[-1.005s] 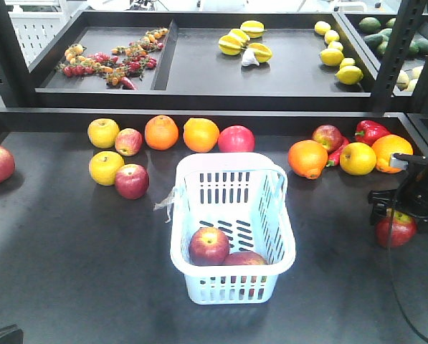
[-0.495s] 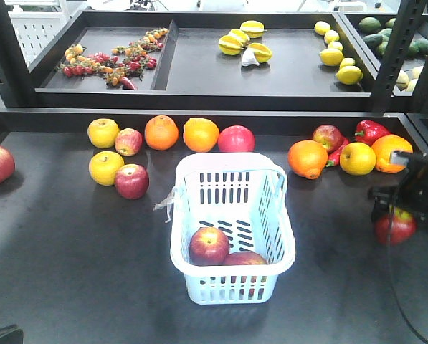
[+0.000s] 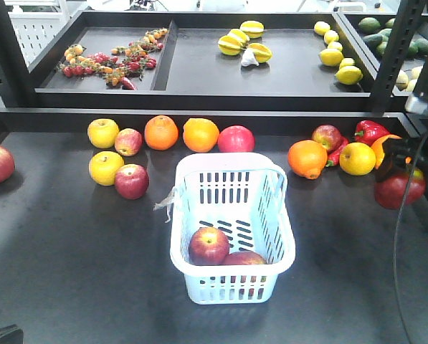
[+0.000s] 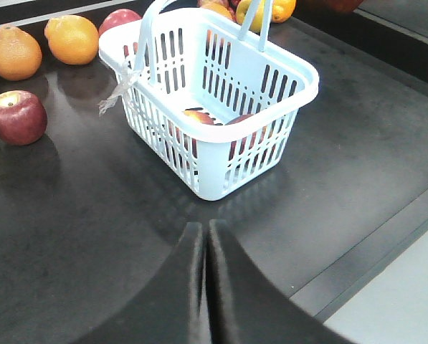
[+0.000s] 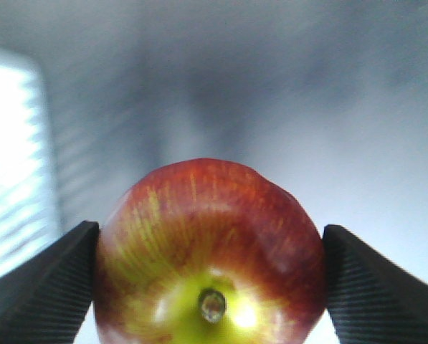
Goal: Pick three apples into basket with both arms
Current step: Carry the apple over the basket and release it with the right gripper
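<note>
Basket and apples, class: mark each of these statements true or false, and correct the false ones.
1. The basket already holds two red apples. True: one and another lie on its floor.
2. The right hand is empty. False: it is shut on a red apple, stem dimple facing the wrist camera.
3. The left hand is shut with nothing between its fingers. True.
4. The held apple rests on the table. False: it hangs above the surface, right of the basket.
5. Both basket handles lie flat on the rim. False: the left wrist view shows them standing up.
</note>
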### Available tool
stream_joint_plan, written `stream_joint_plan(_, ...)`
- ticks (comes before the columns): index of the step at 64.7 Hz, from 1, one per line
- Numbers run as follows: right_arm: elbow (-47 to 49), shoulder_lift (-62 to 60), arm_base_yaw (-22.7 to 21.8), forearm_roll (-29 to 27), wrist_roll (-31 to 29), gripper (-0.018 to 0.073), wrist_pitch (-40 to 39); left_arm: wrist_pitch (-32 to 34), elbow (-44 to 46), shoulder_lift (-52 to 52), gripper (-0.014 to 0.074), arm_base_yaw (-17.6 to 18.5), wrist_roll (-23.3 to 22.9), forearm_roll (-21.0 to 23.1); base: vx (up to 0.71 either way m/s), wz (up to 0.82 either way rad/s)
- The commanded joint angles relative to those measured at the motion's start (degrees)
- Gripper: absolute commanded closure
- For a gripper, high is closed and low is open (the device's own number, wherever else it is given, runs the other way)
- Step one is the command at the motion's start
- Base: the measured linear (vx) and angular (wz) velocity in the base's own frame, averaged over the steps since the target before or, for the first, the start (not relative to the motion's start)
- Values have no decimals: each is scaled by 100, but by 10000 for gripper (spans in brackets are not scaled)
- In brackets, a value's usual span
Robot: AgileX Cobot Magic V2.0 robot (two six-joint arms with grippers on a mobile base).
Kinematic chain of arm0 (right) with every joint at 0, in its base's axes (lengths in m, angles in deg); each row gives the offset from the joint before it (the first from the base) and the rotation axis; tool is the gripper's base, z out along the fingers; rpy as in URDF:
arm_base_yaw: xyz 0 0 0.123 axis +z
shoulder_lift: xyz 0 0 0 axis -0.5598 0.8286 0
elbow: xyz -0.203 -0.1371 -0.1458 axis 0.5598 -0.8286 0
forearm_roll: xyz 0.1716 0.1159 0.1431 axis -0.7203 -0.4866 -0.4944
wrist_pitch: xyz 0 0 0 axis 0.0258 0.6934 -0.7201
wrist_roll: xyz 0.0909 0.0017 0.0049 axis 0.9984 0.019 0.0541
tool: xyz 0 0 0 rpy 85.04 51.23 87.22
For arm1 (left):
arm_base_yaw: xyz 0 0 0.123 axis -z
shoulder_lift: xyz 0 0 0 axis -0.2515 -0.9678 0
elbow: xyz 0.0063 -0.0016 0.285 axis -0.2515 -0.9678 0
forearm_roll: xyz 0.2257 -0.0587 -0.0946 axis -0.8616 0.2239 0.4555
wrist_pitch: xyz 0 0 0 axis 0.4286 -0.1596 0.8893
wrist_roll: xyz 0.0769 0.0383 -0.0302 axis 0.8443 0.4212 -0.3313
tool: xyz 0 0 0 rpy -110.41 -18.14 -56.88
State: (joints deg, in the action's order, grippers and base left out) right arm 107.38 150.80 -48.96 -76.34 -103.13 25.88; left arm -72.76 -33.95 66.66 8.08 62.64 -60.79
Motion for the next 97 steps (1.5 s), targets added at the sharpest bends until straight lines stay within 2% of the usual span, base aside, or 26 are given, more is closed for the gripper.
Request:
stream_joint_plan(1,128,-674,67,-604,-270,564,380,331,153,-35,603,21,-59,148,0,0)
stream_joint_plan(8,128,-1000,395,-845,-351,564,695,331,153,-35,603,21,-59,148,0,0)
stream_joint_plan(24,-232,-1469,1780,-1202,-310,564,649,331,153,-35,603,21,-59,154,0,0)
stream_joint_plan(28,-349,-1458,2144,-1255,-300,564,530,331,153,-35,603,21,-59,154,0,0)
stream_joint_plan(38,-701,-1373,2892,-1285,-300,564,-341,331,153,-35,603,21,-59,154,0,0)
stream_joint_plan(52,-871,-898,3444,-1311,-300,564,-1085,331,153,-35,603,21,-59,154,0,0)
stream_joint_plan(68,-871,-285,3641,-1419,-300,541,-1718,331,153,-35,603,21,-59,154,0,0)
stream_joint_plan(75,-871,-147,3640,-1459,-304,478,-1957,331,153,-35,603,21,-59,154,0,0)
stream_joint_plan(81,-871,-86,3640,-1459,-304,379,-2081,331,153,-35,603,21,-59,154,0,0)
stream_joint_plan(97,-871,-67,3640,-1469,-327,29,-2115,331,153,-35,603,21,-59,154,0,0)
